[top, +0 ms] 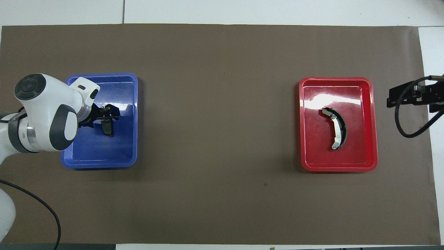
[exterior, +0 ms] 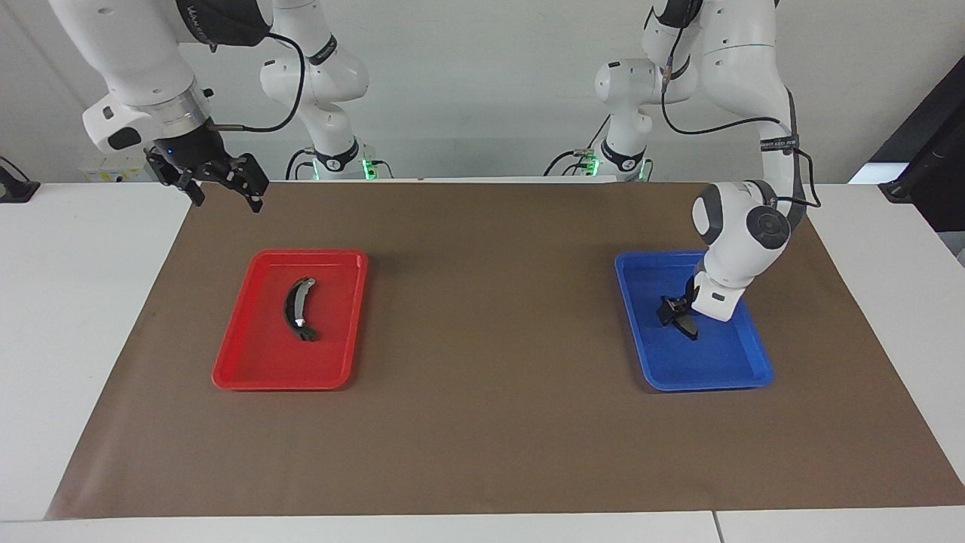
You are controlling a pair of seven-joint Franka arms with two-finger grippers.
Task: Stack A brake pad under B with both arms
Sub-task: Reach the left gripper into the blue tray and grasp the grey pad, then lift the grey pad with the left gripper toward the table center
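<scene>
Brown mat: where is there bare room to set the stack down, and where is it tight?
The brown mat is bare between the blue tray and the red tray, and along its edges. The blue tray is crowded: the left tool is down at the A brake pad. B fills the red tray's middle.

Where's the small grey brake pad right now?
The brake pad lies in the blue tray toward the left arm's end of the table, with the left gripper down at it.
</scene>
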